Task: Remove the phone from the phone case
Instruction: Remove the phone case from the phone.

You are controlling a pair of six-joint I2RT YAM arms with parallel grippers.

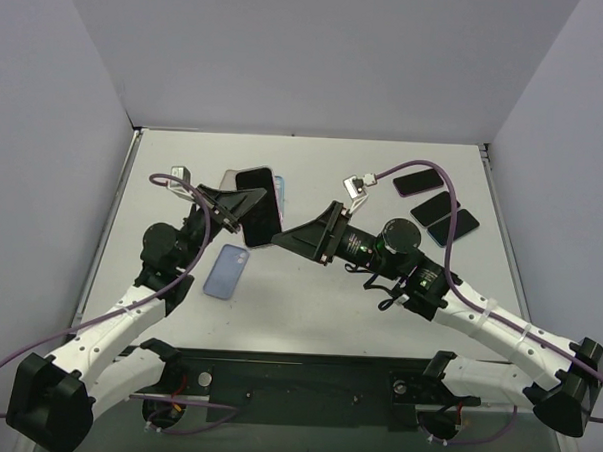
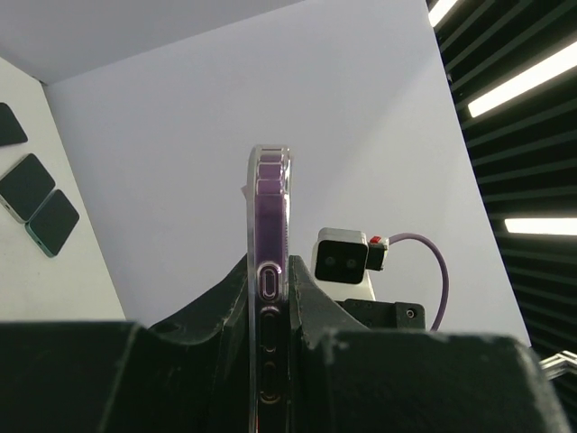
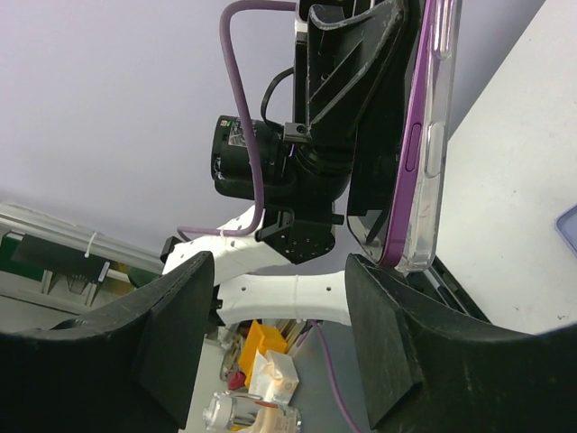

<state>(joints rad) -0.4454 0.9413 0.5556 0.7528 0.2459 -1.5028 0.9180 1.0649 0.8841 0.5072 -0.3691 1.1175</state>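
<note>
Left gripper (image 1: 234, 206) clamped the phone (image 1: 260, 206) in its clear case (image 2: 270, 180).
Right gripper (image 1: 284, 238) hovered half open at its near corner, holding nothing.

The overhead camera hangs above and behind the arm bases, looking down and away over the whole pale grey surface (image 1: 308, 316) from some height. The left wrist camera sits right behind the left tool (image 2: 270, 280), tilted up toward the right wall, tight on the purple phone in a clear case (image 2: 269, 207). The right wrist camera peers past the right tool (image 3: 279, 289) back toward the near left, equally close. All three views share that phone. The overhead and left wrist views also share the three dark phones (image 1: 433, 205) lying far right.
</note>
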